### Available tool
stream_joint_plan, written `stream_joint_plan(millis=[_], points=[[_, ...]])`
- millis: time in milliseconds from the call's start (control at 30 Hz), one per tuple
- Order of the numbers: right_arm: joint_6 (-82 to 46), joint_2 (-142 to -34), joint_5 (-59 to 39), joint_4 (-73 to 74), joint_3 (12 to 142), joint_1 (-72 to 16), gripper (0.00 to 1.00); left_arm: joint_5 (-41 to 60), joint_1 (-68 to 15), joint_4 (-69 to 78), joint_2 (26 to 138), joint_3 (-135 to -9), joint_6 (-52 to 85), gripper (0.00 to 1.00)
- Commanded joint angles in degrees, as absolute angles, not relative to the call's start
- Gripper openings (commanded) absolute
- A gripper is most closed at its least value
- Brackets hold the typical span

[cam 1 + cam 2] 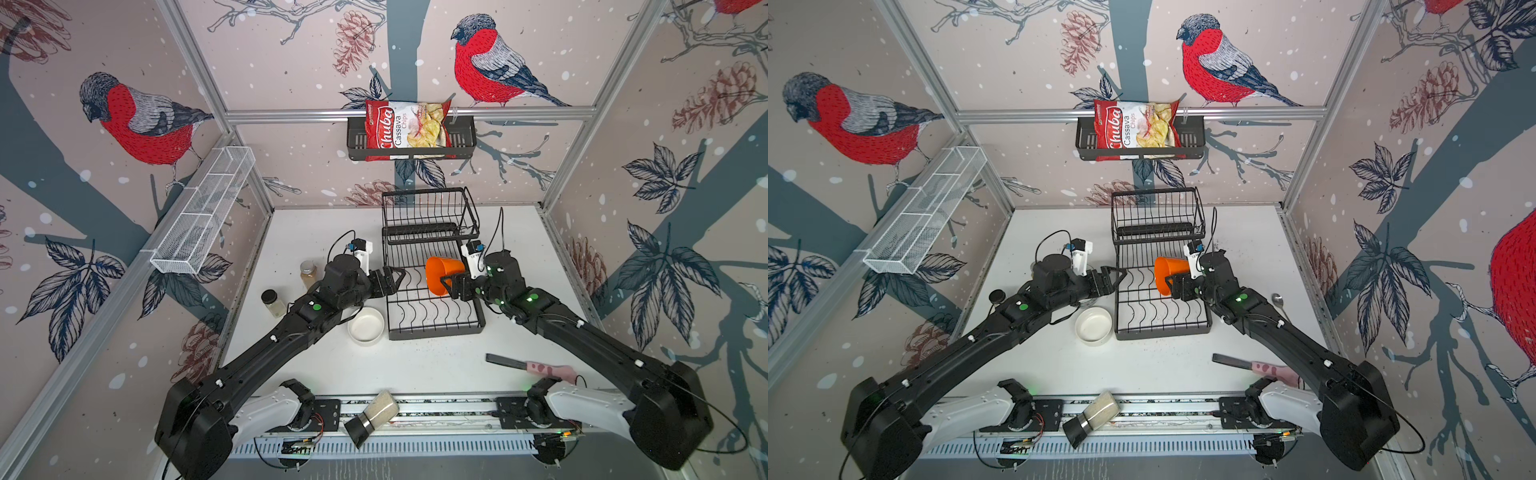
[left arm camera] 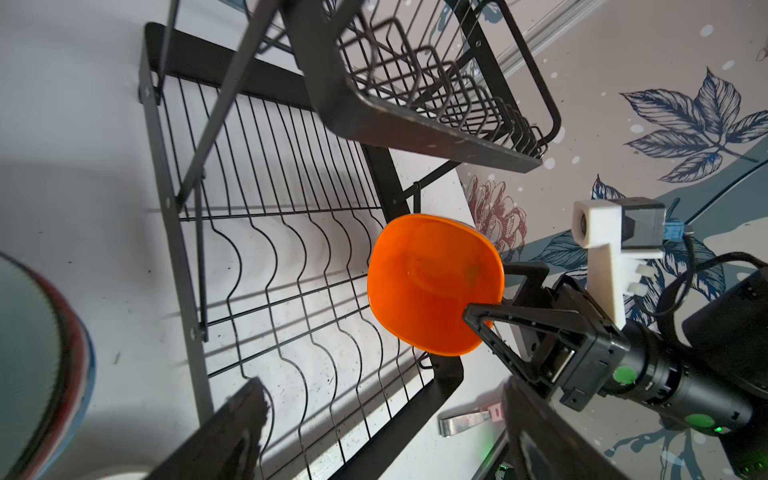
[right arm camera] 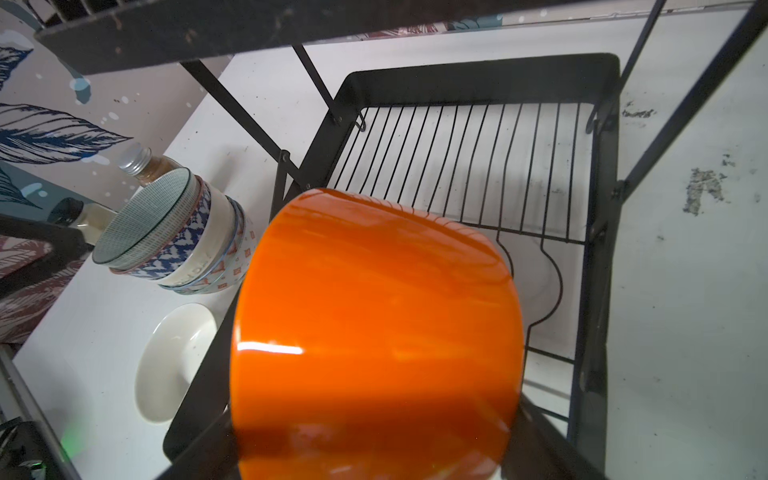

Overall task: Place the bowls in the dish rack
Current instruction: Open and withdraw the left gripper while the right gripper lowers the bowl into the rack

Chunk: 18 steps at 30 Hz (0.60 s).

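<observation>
An orange bowl [image 1: 440, 274] [image 1: 1169, 270] [image 3: 374, 332] hangs on its side over the right part of the black dish rack [image 1: 436, 332] [image 1: 1163, 330] [image 3: 478, 79]. My right gripper [image 1: 446, 282] [image 2: 490, 291] holds it with jaws wide apart. My left gripper [image 1: 397, 277] [image 1: 1119, 276] [image 2: 386, 432] stands open and holds nothing at the rack's left edge. A white bowl [image 1: 365, 326] [image 1: 1094, 324] [image 3: 174, 361] sits upright on the table by the rack's front left corner. The right wrist view shows a stack of patterned bowls [image 3: 178, 237] left of the rack. In both top views my left arm hides that stack.
Two spice jars [image 1: 308, 272] [image 1: 272, 301] stand left of my left arm. A third jar [image 1: 374, 415] lies on the front rail. A pink-handled tool [image 1: 532, 365] lies front right and a spoon [image 1: 1278, 299] right of the rack. The chips basket [image 1: 411, 137] and white mesh shelf [image 1: 203, 212] hang on the walls.
</observation>
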<state>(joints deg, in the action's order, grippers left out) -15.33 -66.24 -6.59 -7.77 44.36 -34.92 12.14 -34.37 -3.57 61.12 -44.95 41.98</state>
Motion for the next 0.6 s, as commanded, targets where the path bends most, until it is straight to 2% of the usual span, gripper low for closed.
stream_joint_plan(millis=[0,567], points=[[-13.35,-67.26,-1.1,-6.0,45.59,-36.8,0.76,10.24,-33.45,-6.19,58.76,-44.13,40.6,0.9],[-8.22,-78.88,22.14,-6.08,51.53,-49.47,0.76,5.04,-31.03,-12.96,49.75,-41.02,38.77,0.94]])
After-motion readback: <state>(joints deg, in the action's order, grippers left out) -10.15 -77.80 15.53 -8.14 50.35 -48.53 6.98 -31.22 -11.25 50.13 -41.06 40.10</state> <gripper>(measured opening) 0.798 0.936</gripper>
